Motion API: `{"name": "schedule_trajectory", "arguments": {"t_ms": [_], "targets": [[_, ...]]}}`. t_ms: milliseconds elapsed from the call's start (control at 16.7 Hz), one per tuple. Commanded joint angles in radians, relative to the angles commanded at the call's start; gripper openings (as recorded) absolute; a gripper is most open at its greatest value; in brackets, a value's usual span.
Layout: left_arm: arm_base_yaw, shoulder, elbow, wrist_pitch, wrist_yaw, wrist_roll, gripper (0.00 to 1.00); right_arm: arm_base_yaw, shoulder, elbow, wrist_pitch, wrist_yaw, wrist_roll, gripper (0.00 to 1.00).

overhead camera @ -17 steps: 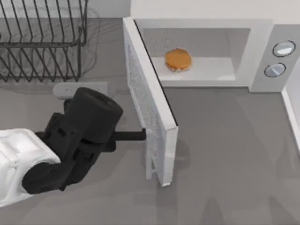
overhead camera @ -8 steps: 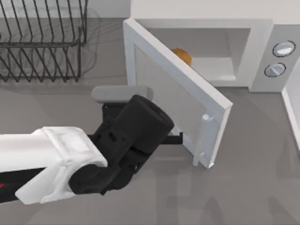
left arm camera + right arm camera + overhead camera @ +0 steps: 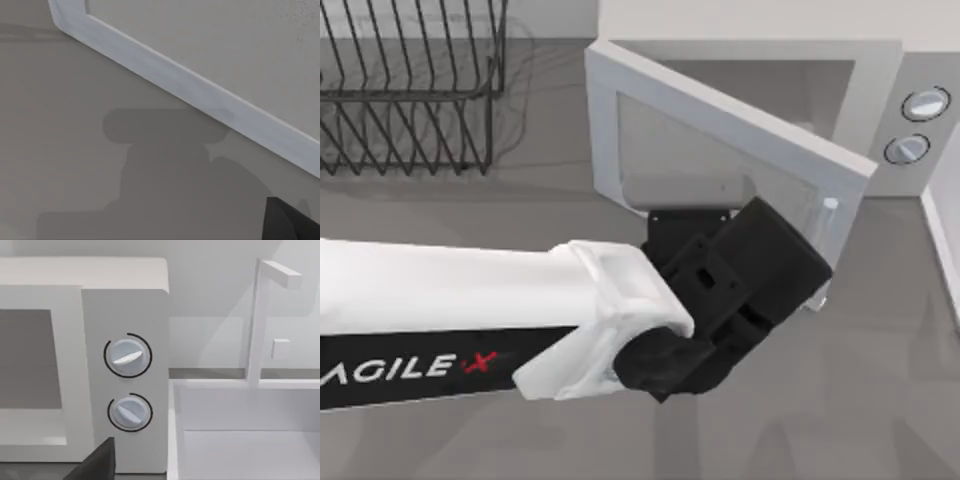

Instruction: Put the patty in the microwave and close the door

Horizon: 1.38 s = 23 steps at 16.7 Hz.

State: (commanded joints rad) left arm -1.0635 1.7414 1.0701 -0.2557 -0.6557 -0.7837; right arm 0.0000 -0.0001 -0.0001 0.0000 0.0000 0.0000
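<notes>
Now the door (image 3: 720, 150) is partly shut, slanting across the front of the microwave (image 3: 880, 120), and it hides the patty. My left arm (image 3: 520, 330) reaches across the desk (image 3: 880, 400) from the left, its black wrist right against the door's outer face. I cannot tell if the left hand is spread or pressed together.

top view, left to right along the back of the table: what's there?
Black wire rack → door, swung partly shut → microwave side panel with its two knobs.
</notes>
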Motion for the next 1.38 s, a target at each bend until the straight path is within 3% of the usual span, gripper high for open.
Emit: {"name": "schedule_trajectory", "arguments": {"t_ms": [600,1080,1380], "targets": [[-0.054,0.115,0.129,-0.063,-0.031,-0.057,0.00,0.000,0.000,0.000,0.000,0.000,0.000,1.00],[-0.140,0.379,0.541,-0.249,-0.072,-0.148,0.00,0.000,0.000,0.000,0.000,0.000,0.000,1.00],[-0.150,0.417,0.591,-0.279,-0.079,-0.160,0.00,0.000,0.000,0.000,0.000,0.000,0.000,1.00]]}}
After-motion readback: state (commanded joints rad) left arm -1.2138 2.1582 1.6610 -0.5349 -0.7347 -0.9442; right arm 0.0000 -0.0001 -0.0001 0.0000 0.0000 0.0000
